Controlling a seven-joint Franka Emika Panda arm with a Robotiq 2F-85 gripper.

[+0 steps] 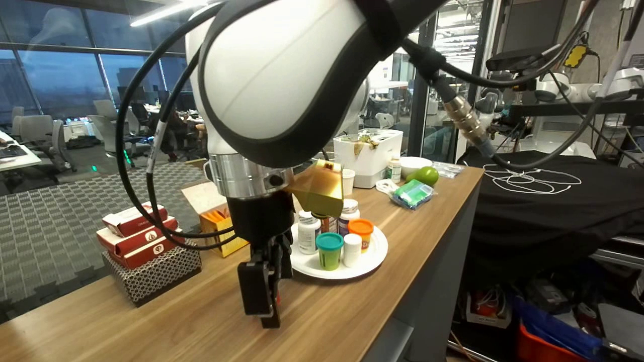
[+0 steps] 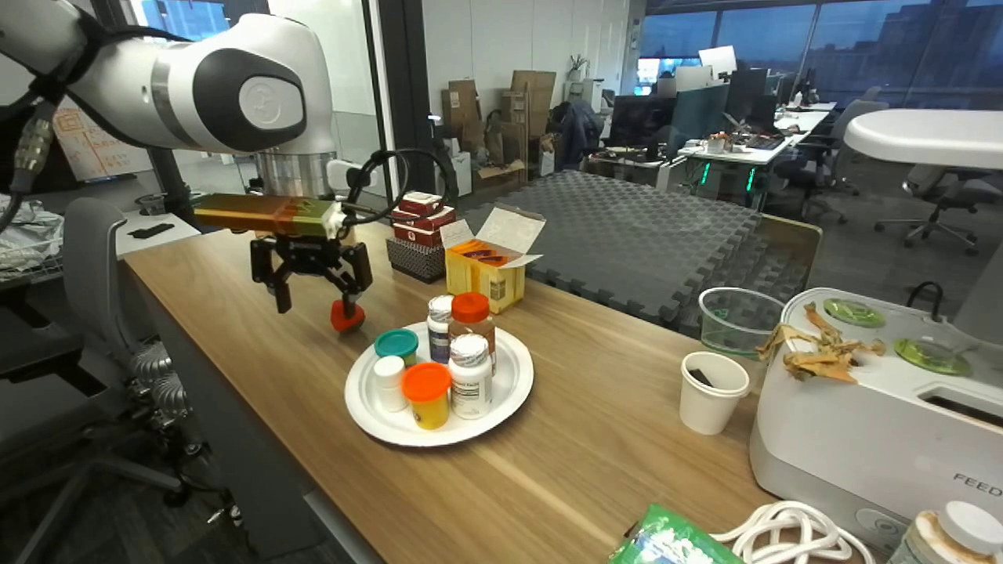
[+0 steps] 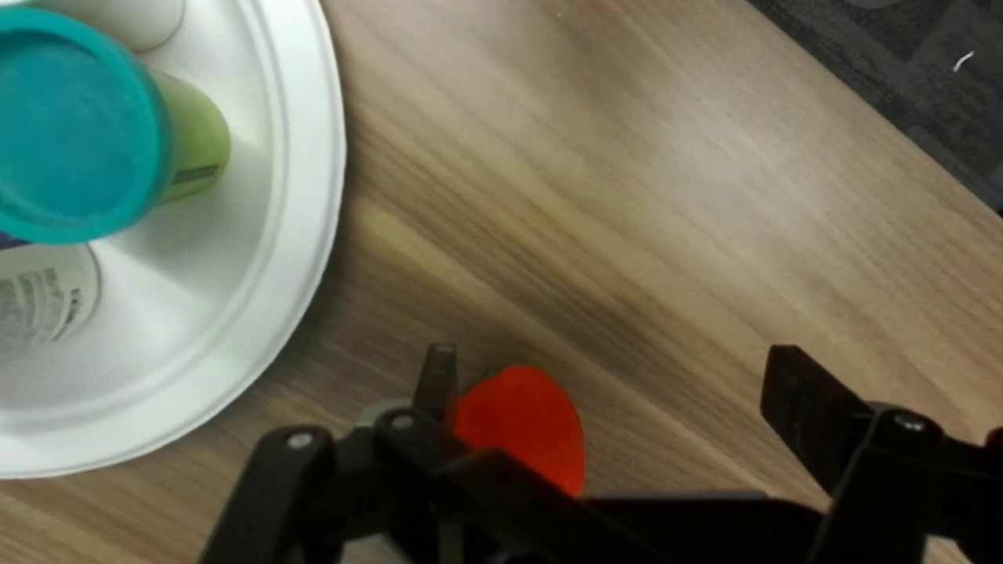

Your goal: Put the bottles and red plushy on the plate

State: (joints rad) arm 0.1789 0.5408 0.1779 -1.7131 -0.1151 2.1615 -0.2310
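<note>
The tabletop (image 2: 595,446) is brown with a streaky wood grain. A round white plate (image 2: 514,374) lies flat on it, and the red plushy (image 2: 345,317) rests near the plate, apart from it. Towards one long edge of the tabletop stand an open yellow box (image 2: 478,282) and, just beside that, a patterned basket (image 1: 163,271). Well apart from these are a white machine (image 2: 846,446), with a paper cup (image 2: 707,407) and a clear tub (image 2: 736,321) near it, then a white cable (image 1: 386,186) and a green packet (image 1: 413,194) lying just beside each other.

Fingers (image 2: 281,294) wide apart, aimless of tilt, downward
</note>
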